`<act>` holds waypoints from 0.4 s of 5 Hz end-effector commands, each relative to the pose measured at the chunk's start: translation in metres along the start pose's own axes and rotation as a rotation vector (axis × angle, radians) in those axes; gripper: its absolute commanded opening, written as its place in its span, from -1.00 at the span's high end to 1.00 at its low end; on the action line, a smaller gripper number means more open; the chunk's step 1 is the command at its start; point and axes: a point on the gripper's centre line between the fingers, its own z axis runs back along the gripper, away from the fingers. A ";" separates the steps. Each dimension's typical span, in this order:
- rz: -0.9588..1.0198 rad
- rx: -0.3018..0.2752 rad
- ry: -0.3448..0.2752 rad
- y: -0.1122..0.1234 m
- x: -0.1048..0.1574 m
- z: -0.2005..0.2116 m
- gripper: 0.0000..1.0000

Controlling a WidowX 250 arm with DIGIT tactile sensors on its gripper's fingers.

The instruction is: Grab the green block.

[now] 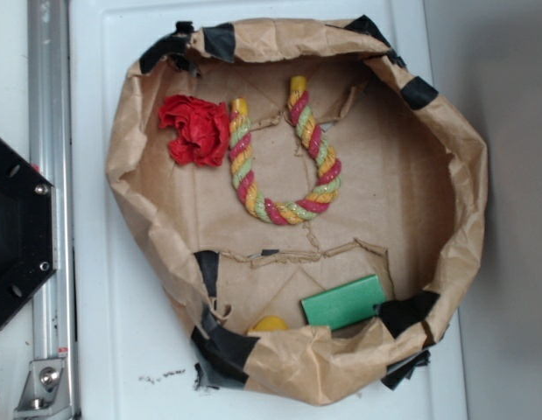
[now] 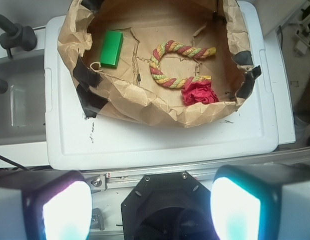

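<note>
Above white table (image 2: 160,142), open-fingered end effector (image 2: 150,202)

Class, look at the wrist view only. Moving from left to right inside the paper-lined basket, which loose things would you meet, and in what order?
Green block → twisted rope toy → red crumpled cloth. The cloth lies below the rope's right part, but its middle sits further right than the rope's. All three rest within the brown paper basket.
</note>
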 end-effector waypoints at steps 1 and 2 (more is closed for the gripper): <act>0.000 0.000 0.000 0.000 0.000 0.000 -1.00; 0.068 0.004 0.001 0.008 0.034 -0.019 -1.00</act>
